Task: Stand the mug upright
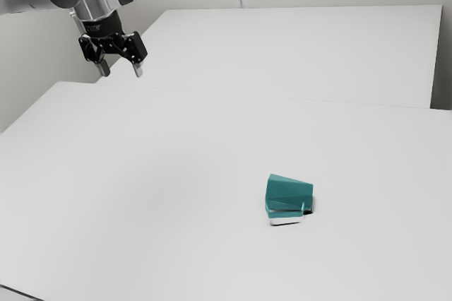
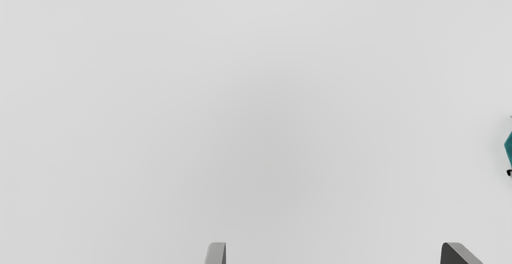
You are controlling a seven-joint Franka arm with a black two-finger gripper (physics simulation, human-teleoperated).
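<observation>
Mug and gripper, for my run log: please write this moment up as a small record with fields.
mug: teal, narrowing toward one end
mug pose: on its side, not upright
mug place: on the table, the mug well toward the exterior view's right from the gripper
gripper state: open, fingers wide apart, nothing between them
gripper place: raised, off to one side of the mug
contact: none between gripper and mug
task status: mug not yet set upright

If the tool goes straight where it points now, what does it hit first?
Most likely the bare tabletop: the tool points down, fingers apart, with the mug off to one side. I can't judge the drop.
</observation>
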